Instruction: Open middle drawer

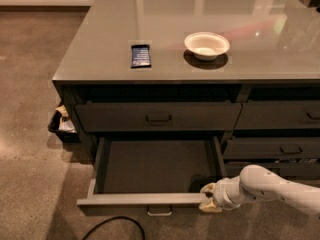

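Observation:
The middle drawer [150, 200] is pulled far out of the dark grey cabinet. Its shallow grey tray [155, 166] is bare, and a small pull handle [159, 211] hangs under the centre of its front. My gripper [209, 198] on the white arm [265, 186] comes in from the right. It sits at the right end of the drawer's front, against the front right corner. The drawer above [159, 117] is closed.
A dark packet [140, 55] and a white bowl [206, 45] lie on the glossy countertop [100, 59]. More closed drawers [280, 149] stand to the right. A black bin [62, 125] sits by the cabinet's left side. A black cable [112, 226] lies on the floor in front.

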Robot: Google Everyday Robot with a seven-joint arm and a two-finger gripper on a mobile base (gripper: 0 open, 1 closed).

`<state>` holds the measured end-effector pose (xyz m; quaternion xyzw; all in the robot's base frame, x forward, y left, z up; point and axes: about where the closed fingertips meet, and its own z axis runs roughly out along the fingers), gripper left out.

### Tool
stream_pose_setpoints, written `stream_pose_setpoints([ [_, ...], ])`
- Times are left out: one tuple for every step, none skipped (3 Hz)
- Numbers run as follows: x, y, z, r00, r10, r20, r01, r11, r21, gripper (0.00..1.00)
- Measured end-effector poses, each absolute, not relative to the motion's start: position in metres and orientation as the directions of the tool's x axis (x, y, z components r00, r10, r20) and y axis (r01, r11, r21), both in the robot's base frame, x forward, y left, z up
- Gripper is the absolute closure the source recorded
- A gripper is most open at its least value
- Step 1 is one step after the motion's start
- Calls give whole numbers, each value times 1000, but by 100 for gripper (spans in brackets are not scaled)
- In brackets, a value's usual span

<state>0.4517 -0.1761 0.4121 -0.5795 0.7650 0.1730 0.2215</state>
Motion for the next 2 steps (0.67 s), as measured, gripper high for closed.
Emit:
stream_pose_setpoints([
  [433, -176, 415, -226, -815, -534, -964, 266, 2, 64],
  [430, -175, 413, -226, -816, -533, -965, 263, 7, 40],
])
